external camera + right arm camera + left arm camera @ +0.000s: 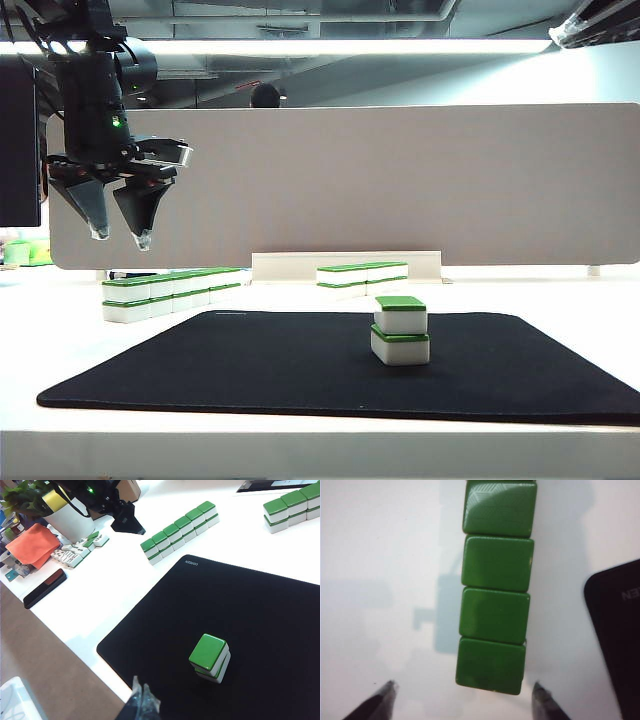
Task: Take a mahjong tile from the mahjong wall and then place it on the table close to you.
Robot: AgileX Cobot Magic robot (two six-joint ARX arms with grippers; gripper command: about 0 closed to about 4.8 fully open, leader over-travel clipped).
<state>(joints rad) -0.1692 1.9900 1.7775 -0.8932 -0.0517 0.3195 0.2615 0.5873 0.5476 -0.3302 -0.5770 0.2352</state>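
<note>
While you watch, L gripper (120,238): jaws apart, empty, hovering above mahjong wall (172,290)
Wall: on table (60,330), left of mat (330,365)
R gripper (142,702): jaws shut, empty, over mat's near edge

Green-topped, white-bodied tiles in the mahjong wall (172,292), one top faintly hatched in the left wrist view. Same green over white on the shorter row (362,277) and the two stacked tiles (401,331). Matte black mat (250,365) on a glossy white counter (60,340). Pale grey partition panel (400,180) behind. Black left gripper (121,239), clear-tipped, above the wall's near end; black right gripper (141,700) at the mat's edge. Orange cloth (32,545) beside a white pot (75,520).
</note>
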